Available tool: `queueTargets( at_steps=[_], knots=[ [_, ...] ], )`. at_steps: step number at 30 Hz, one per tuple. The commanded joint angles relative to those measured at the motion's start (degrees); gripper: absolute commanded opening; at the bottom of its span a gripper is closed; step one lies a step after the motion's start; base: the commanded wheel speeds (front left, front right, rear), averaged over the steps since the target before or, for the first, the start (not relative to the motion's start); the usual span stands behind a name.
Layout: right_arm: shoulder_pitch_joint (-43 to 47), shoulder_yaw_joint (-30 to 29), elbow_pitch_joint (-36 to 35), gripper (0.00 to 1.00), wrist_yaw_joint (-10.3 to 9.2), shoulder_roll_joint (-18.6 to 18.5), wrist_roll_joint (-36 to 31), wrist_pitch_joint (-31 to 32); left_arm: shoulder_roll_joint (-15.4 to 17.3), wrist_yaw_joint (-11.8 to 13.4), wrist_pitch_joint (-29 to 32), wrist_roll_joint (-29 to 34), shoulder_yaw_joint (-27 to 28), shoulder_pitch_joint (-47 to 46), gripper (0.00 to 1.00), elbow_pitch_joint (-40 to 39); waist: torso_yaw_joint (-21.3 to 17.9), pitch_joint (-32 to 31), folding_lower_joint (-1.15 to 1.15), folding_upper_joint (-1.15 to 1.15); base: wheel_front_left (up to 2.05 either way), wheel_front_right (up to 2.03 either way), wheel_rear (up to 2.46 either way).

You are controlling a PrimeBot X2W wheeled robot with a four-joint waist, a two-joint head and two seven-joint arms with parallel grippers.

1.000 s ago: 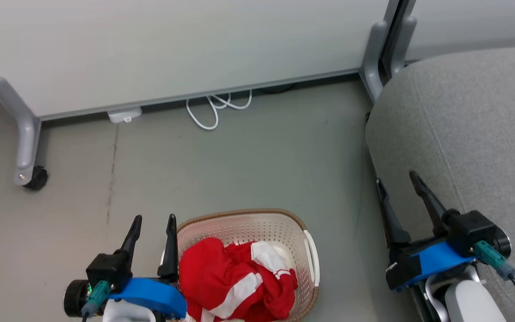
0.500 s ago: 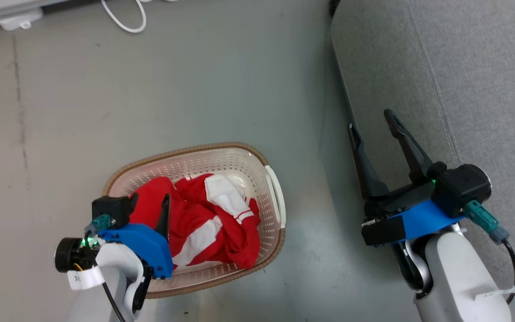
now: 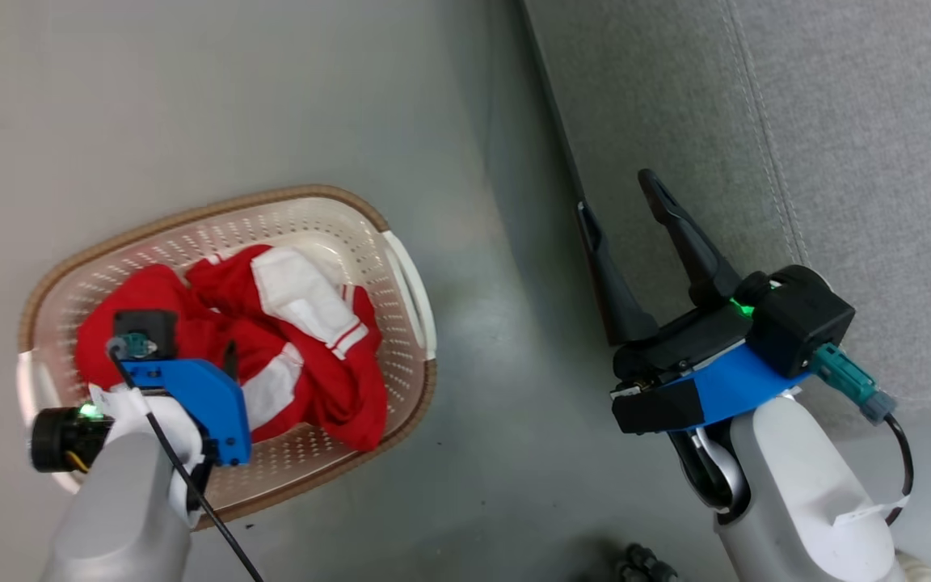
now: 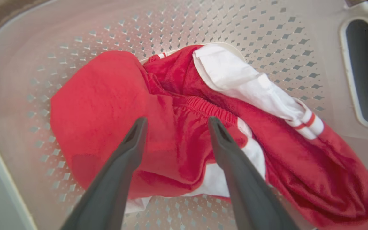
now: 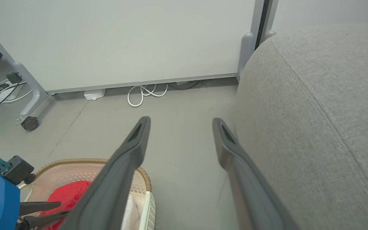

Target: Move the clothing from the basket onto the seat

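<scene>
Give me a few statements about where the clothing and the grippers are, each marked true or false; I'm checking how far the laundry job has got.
1. The red clothing lies in the basket. True.
2. The left gripper is shut on the fabric. False: its fingers are spread apart over the clothing, pinching nothing.
3. The right gripper is open and empty. True.
4. A garment lies on the seat. False: no clothing shows on the seat.
5. The basket stands on the seat. False: it stands on the floor beside the seat.
</scene>
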Motion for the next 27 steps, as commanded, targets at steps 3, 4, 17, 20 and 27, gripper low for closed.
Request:
queueTargets(
  at_steps=[3,4,17,20,27],
  knots=[
    [-1.23,0.91,-0.14,1.0,0.03,-0.07,0.86,-0.4,1.61,1.72,1.07,0.44,0.53,-1.72,1.0,1.48,-2.31,2.35,-0.01,0.0,0.0,0.0,0.0],
    [-1.36,1.1,-0.14,1.0,0.03,-0.07,1.07,-0.41,1.72,2.35,1.45,0.49,0.64,-1.96,1.0,1.93,-2.53,2.6,-0.01,0.0,0.0,0.0,0.0],
    [-1.94,1.91,-1.33,1.0,0.03,-0.07,2.82,-0.47,1.3,6.28,3.72,0.54,-0.2,-3.38,0.0,4.89,-3.34,3.86,-0.01,0.0,0.0,0.0,0.0],
    [-2.01,1.79,-1.28,1.0,0.03,-0.07,2.74,-0.48,1.31,5.99,3.6,0.33,-0.43,-3.55,0.0,5.16,-3.17,3.78,-0.01,0.0,0.0,0.0,0.0],
    [-1.91,1.59,-1.11,1.0,0.03,-0.07,2.37,-0.48,0.72,4.01,2.91,-0.54,-1.07,-4.25,0.0,6.0,-2.57,3.33,-0.01,0.0,0.0,0.0,0.0]
  ],
)
